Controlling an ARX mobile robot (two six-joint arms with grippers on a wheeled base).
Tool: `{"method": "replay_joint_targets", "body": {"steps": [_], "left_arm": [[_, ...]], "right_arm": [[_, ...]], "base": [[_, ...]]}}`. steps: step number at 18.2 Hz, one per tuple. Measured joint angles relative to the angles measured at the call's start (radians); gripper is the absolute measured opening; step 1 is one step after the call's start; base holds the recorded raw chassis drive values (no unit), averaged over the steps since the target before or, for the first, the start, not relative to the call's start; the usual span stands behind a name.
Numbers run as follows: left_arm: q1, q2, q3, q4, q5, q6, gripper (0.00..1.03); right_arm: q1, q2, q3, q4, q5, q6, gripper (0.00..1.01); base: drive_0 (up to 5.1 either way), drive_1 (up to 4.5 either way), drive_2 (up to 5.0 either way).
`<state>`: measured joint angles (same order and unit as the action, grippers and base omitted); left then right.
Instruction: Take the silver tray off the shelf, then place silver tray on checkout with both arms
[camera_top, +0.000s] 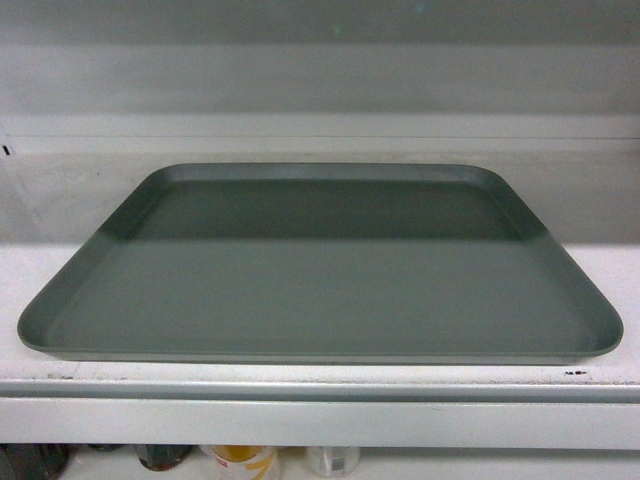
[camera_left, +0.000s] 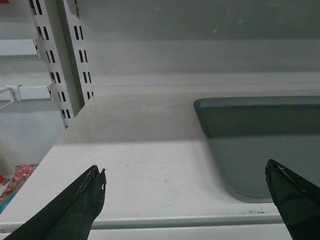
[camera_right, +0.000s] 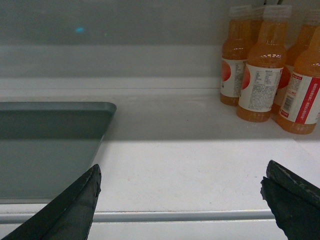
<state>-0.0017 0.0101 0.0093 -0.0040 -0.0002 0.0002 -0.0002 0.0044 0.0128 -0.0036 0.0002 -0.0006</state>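
Observation:
The silver tray (camera_top: 320, 290) lies flat on the white shelf (camera_top: 320, 420), filling most of the head view. Neither gripper shows in the head view. In the left wrist view my left gripper (camera_left: 185, 175) is open, in front of the shelf lip, with the tray's left end (camera_left: 260, 145) just inside its right finger. In the right wrist view my right gripper (camera_right: 180, 175) is open too, and the tray's right end (camera_right: 50, 145) lies by its left finger. Both hold nothing. The checkout is out of view.
Several orange drink bottles (camera_right: 262, 70) stand at the back right of the shelf. A slotted white upright (camera_left: 60, 55) borders the shelf on the left. Bottle tops (camera_top: 240, 462) show on the shelf below.

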Motion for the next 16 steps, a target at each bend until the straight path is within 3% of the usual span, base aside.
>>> {"method": "replay_joint_targets", "body": {"steps": [1, 2, 3, 5, 10, 13, 16], "left_arm": [[0.000, 0.000, 0.000, 0.000, 0.000, 0.000, 0.98], [0.000, 0.000, 0.000, 0.000, 0.000, 0.000, 0.98], [-0.019, 0.053, 0.053, -0.158, -0.045, -0.029, 0.98], [-0.021, 0.224, 0.129, -0.211, -0.036, -0.061, 0.98], [0.063, 0.531, 0.213, 0.102, 0.080, -0.050, 0.98], [0.051, 0.853, 0.301, 0.339, 0.112, -0.027, 0.98], [0.021, 1.086, 0.379, 0.439, 0.121, -0.036, 0.98]], "right_arm": [[0.000, 0.000, 0.000, 0.000, 0.000, 0.000, 0.98], [-0.005, 0.096, 0.016, -0.014, -0.072, 0.069, 0.98], [0.015, 0.227, 0.024, 0.087, -0.094, 0.107, 0.98], [0.031, 0.351, 0.045, 0.214, -0.114, 0.114, 0.98], [0.056, 0.659, 0.141, 0.478, -0.149, 0.112, 0.98], [0.074, 0.920, 0.235, 0.645, -0.148, 0.093, 0.98], [0.081, 1.145, 0.312, 0.741, -0.128, 0.089, 0.98]], "base": [[0.0, 0.00, 0.0], [0.0, 0.00, 0.0], [0.0, 0.00, 0.0], [0.0, 0.00, 0.0], [0.0, 0.00, 0.0], [0.0, 0.00, 0.0], [0.0, 0.00, 0.0]]}}
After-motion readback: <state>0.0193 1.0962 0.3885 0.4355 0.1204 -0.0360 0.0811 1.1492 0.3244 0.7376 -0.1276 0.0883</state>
